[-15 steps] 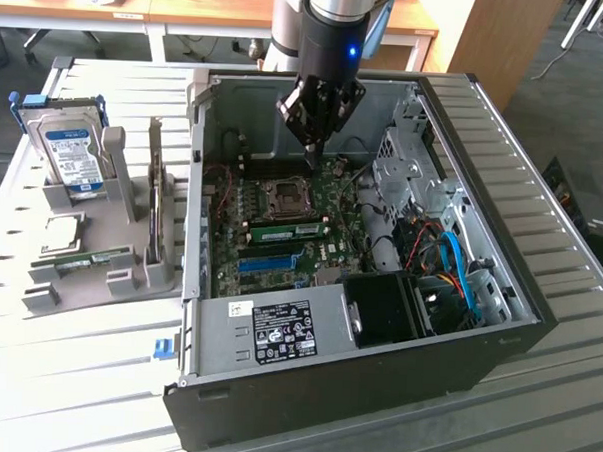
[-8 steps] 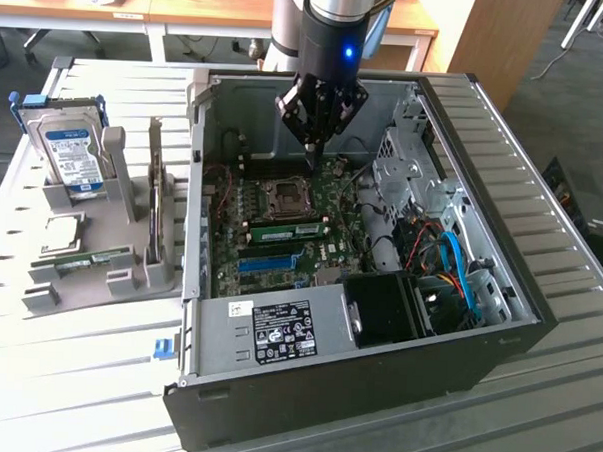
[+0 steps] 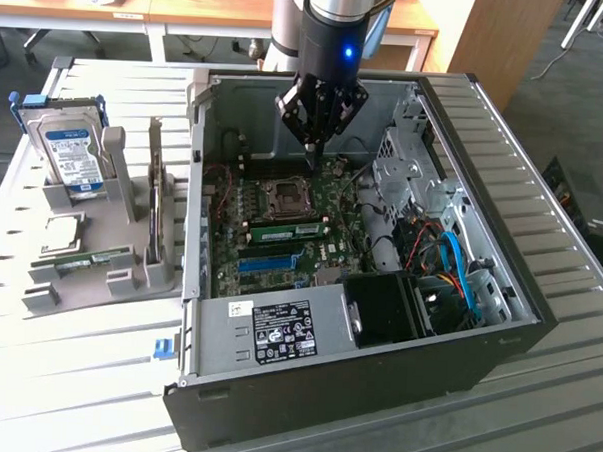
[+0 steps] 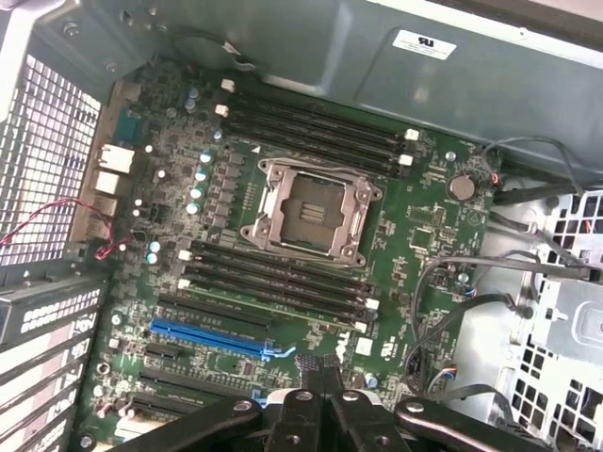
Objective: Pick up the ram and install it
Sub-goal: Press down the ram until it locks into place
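1. The gripper (image 3: 314, 159) hangs inside the open computer case (image 3: 500, 265), above the motherboard (image 3: 282, 220), jaws closed and holding nothing.
2. One ram (image 3: 286, 229) stick sits in a slot just below the empty processor socket (image 4: 309, 209).
3. Another ram stick (image 3: 80, 264) lies in the grey holder (image 3: 120, 258) on the worktop (image 3: 65, 376), beside the hard drive (image 3: 72, 156).

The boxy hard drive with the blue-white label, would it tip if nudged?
The boxy hard drive stands on edge in the grey plastic holder, so the slot probably checks tipping. Its metal-looking casing suggests it is stiff and fairly heavy for its size. The smooth label face may be slippery.
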